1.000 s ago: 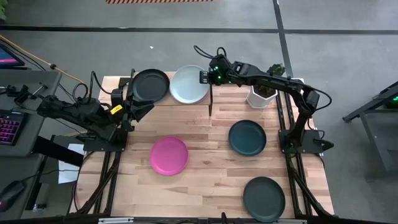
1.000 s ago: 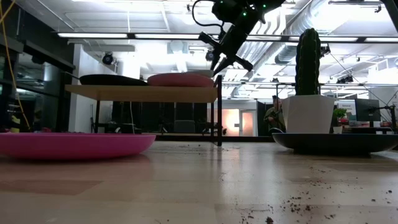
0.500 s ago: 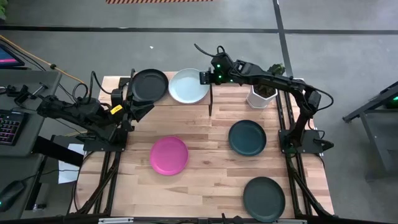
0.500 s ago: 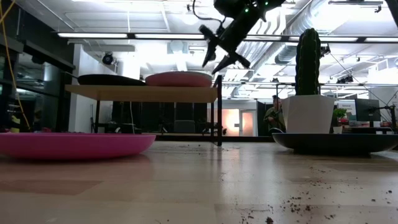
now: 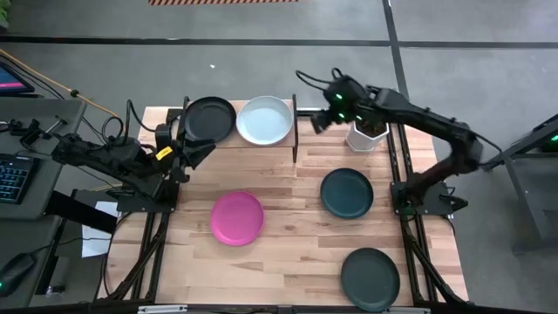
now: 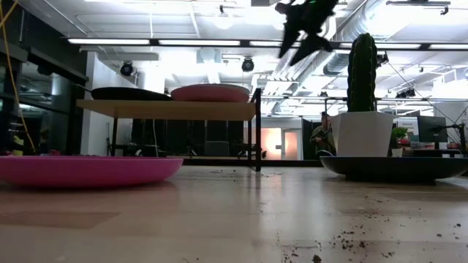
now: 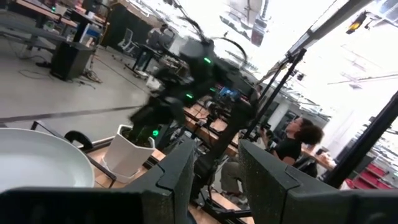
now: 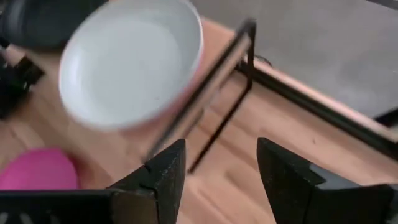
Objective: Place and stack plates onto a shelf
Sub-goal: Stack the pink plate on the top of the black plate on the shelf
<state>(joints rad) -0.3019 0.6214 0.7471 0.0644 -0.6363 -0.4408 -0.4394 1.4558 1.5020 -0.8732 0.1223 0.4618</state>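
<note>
On the shelf (image 6: 168, 109) at the far left lie a black plate (image 5: 209, 119) and a pale mint-white plate (image 5: 265, 119). The white plate (image 8: 127, 62) rests on a light pink plate (image 6: 210, 92). A magenta plate (image 5: 237, 217), a dark teal plate (image 5: 346, 193) and a dark grey-green plate (image 5: 370, 278) lie flat on the tabletop. My right gripper (image 5: 316, 121) hangs open in the air just right of the shelf, holding nothing. My left gripper (image 5: 188, 153) waits open at the shelf's near left corner, with nothing between its fingers (image 7: 180, 180).
A white pot (image 5: 366, 135) with a tall cactus (image 6: 363, 69) stands at the far right, close beside my right arm. The shelf's black frame post (image 5: 295, 139) rises at its right end. Bare wood lies between the magenta and teal plates. Specks of soil dot the near tabletop.
My right gripper has opened and let go of the white plate's right rim, leaving the plate on the pink one on the shelf. It has then risen and drawn back toward the table's right edge, rolling as it went.
</note>
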